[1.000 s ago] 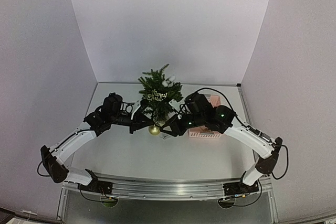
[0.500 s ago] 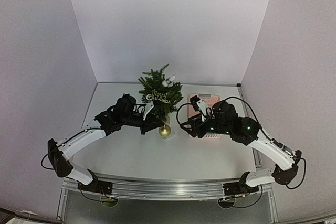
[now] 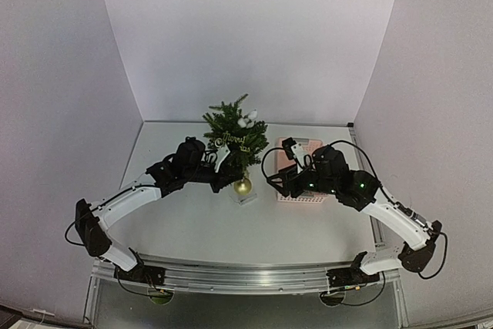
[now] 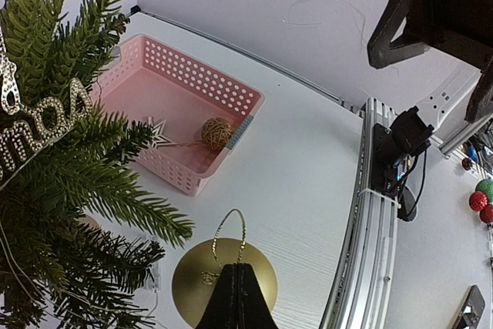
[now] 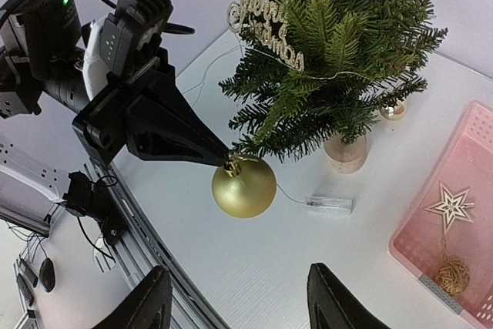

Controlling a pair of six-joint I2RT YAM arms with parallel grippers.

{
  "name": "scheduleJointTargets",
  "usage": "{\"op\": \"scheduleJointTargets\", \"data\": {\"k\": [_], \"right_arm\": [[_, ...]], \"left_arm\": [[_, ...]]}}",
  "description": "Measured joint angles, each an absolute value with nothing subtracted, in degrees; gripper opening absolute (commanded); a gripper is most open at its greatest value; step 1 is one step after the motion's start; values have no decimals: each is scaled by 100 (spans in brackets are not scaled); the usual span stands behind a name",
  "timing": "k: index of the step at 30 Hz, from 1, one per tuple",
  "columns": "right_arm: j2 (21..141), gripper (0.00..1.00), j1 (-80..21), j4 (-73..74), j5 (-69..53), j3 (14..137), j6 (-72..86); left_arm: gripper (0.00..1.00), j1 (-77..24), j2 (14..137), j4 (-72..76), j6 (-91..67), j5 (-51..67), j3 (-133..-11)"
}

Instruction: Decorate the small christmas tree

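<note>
My left gripper [image 5: 224, 161] is pinched shut on the cap of the matte gold ball ornament [image 5: 244, 187], which hangs just under the fingertips. The small dark green artificial christmas tree [image 5: 331, 59] is right ahead of those tips, its lowest branch ends touching or nearly touching them. My right gripper [image 5: 243, 306] hangs empty with jaws apart, further out from the tree on its other side.

My worry is the hanging loop. If I let go before it is over a needle branch, I expect the ball to drop and roll across the table. Pushing in too hard could tip the tree on its small pale round base [image 5: 344, 152], or snag the thin light wire running to the clear battery pack [image 5: 330, 204] below the ball.

The right wrist view shows the ball against the branches, but the loop is hidden there. The left wrist view shows the gold cord loop [image 4: 229, 229] standing free beyond my fingertips, with the pink perforated plastic basket [image 4: 202, 78] further on.
</note>
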State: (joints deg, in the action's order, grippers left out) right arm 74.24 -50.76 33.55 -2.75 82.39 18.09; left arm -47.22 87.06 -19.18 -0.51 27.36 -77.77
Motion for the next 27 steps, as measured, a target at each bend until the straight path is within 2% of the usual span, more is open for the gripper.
{"op": "scheduleJointTargets", "data": {"k": [16, 27], "right_arm": [[7424, 58, -4925, 3249, -513, 8162, 1804], [7424, 58, -4915, 3213, -582, 8141, 1809]], "left_arm": [[0, -4722, 8757, -1752, -47, 2399, -7863], [0, -4722, 8757, -1809, -47, 2630, -7863]]}}
